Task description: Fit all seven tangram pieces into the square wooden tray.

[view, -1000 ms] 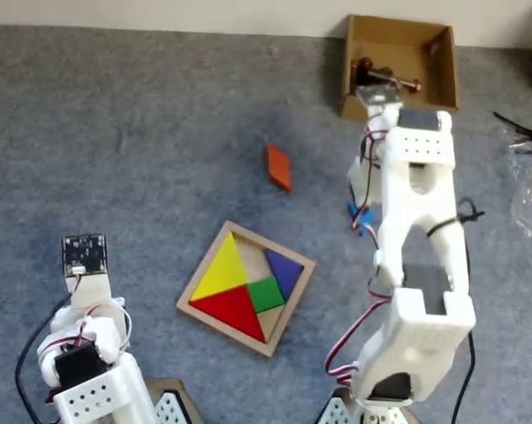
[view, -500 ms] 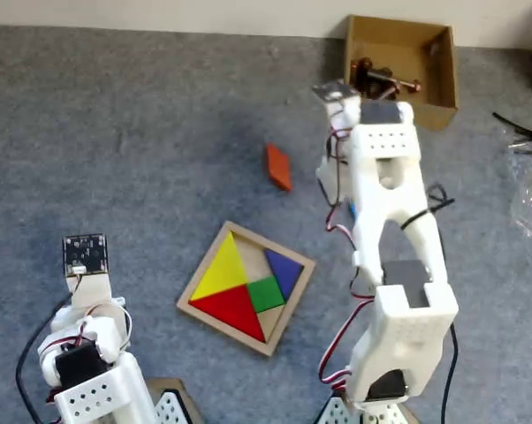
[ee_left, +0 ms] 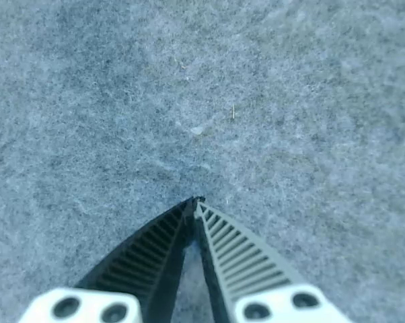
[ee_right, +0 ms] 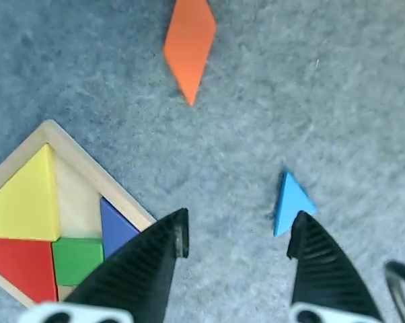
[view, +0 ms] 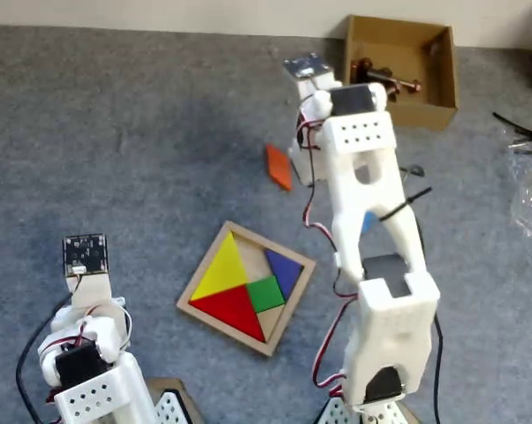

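The fingers [ee_right: 149,269] of the right gripper [ee_right: 239,234] stand wide apart with nothing between them, over the carpet [view: 116,132] just off the tray [view: 201,263], on the side of its dark blue triangle [view: 284,269]. A light blue triangle [ee_right: 291,198] lies near that side, long edge facing the tray, square corner turned away. Farther out lies the orange piece [view: 278,166] (a slim parallelogram), its long axis aimed roughly at the tray corner beside the dark blue triangle. A yellow triangle [view: 222,265], red triangle [view: 235,309] and green square [view: 266,293] also sit in the tray. The left gripper [ee_left: 196,202] is pinched closed and empty, apart from the tray on its yellow-and-red side.
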Available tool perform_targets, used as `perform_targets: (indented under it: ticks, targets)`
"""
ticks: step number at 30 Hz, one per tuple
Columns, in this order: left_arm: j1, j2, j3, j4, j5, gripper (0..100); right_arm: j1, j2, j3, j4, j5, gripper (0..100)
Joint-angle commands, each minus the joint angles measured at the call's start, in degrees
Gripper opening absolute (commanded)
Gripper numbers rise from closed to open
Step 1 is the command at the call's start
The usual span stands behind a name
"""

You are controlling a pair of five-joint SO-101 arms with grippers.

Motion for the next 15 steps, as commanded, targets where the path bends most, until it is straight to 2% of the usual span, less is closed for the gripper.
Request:
perform_targets:
  ticks: [1, 10, 15]
  targets:
    - [0.8, -0.3, 1.2, 0.3, 0.5, 1, -0.6, 2.7, -8.8, 2.2, -0.6, 23.1]
    - [0.8, -0.3, 1.2, 0.3, 0.5, 1, -0.6, 16.8, -20.5, 1.6, -0.8, 23.1]
    - [0.8, -0.3, 1.2, 0.3, 0.5, 1, -0.7, 22.0, -32.0, 0.7, -5.6, 23.1]
